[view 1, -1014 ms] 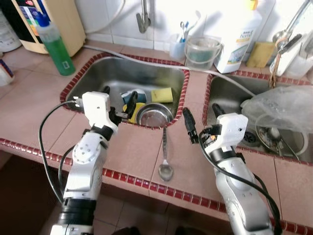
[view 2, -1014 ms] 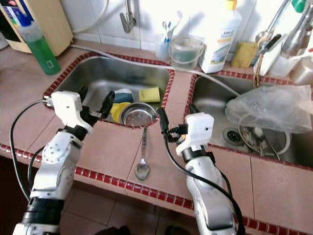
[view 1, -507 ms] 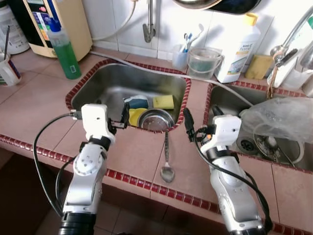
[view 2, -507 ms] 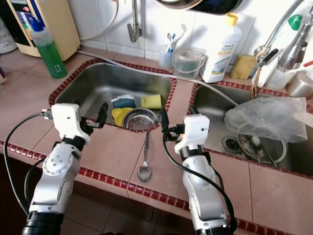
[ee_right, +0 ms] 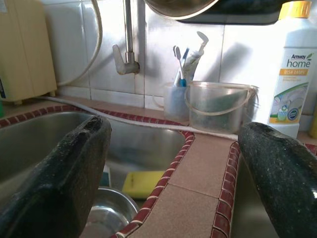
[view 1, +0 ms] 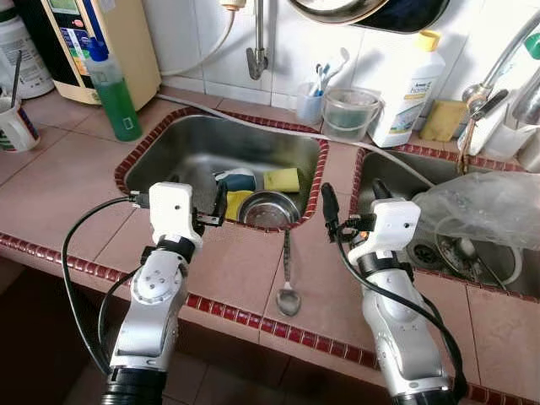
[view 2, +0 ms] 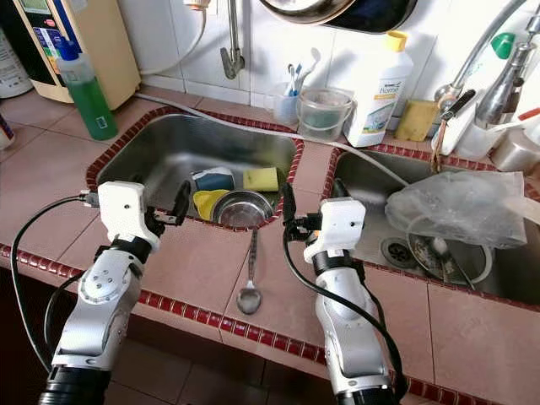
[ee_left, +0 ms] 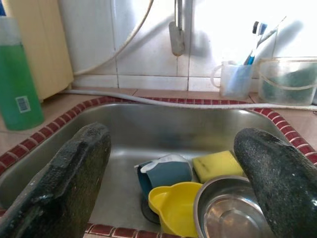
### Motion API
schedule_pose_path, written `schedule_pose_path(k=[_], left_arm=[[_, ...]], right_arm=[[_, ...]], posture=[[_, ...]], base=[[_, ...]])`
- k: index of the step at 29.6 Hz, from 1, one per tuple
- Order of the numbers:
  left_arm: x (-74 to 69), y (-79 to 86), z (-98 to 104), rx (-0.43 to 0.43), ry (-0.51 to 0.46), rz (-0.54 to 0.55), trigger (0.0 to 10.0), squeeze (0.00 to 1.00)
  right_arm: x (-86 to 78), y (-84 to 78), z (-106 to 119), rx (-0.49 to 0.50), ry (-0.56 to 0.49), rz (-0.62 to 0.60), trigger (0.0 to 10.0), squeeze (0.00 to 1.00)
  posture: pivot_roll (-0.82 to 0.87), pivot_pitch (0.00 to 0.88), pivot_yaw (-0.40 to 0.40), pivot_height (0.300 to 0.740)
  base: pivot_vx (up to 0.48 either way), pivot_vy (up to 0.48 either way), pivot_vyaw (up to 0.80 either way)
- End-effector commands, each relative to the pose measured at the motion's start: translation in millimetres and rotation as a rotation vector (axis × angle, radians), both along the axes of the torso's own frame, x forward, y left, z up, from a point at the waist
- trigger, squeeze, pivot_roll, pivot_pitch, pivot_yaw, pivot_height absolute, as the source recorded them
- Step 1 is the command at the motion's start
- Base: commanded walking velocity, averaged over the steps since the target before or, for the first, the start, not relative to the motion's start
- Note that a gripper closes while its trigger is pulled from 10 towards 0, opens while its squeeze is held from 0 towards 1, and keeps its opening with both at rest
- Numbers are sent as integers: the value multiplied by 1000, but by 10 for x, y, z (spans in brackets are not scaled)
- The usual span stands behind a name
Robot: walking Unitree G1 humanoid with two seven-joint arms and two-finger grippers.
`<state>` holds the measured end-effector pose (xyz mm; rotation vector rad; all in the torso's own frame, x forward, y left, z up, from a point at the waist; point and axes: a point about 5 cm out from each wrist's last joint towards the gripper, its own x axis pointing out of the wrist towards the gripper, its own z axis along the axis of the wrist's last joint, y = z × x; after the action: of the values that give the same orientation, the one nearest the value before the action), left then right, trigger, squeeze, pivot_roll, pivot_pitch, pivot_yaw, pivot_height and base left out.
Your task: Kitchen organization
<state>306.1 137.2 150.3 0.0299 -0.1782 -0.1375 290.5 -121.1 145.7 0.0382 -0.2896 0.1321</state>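
The robot stands at a tiled counter (view 1: 51,181) with two sinks. The left gripper (view 1: 202,207) hangs over the near edge of the left sink (view 1: 181,139). Its two black fingers are wide apart and hold nothing. The right gripper (view 1: 353,196) is over the strip of counter between the two sinks. Its fingers are wide apart too, and they hold nothing.

In the left sink sit a metal bowl (view 1: 268,209), a yellow cup (view 1: 235,201), a blue cup (view 1: 237,180) and a yellow sponge (view 1: 281,179), all close together near the front. A spoon (view 1: 287,278) lies on the counter between the two arms, its handle pointing to the bowl.

The right sink (view 1: 396,164) holds a clear plastic bag (view 1: 485,202). A green bottle (view 1: 112,84) stands on the counter to the left. A white soap bottle (view 1: 409,80) and a clear tub (view 1: 349,112) stand behind the sinks.
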Motion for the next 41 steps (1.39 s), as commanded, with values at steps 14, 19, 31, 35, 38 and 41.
schedule_pose_path(k=[14,19,31,35,38,41], left_arm=[[-26,-16,31,-2,0,-4,10000,0],[-28,-29,29,-29,3,-14,10000,0],[-66,-14,59,54,44,4,10000,0],[-160,5,40,99,78,-10,10000,0],[-235,11,32,130,92,-29,10000,0],[-329,-4,-20,148,116,-58,10000,0]], right_arm=[[-3,-28,-5,-4,-8,-6,10000,0],[-9,-25,-6,-2,-7,-5,10000,0],[-84,-21,-22,-19,1,32,10000,0],[-203,16,-64,-43,22,111,10000,0],[-298,6,-112,-61,45,145,10000,0],[-348,-22,-175,-74,67,150,10000,0]], posture=[[-102,42,-6,740],[-105,42,-7,740],[-107,57,-5,740],[-104,69,-3,740],[-100,77,-4,740],[-95,85,-7,740]], base=[[0,-468,0],[0,-288,0],[0,0,0],[0,0,0],[0,0,0],[0,0,0]])
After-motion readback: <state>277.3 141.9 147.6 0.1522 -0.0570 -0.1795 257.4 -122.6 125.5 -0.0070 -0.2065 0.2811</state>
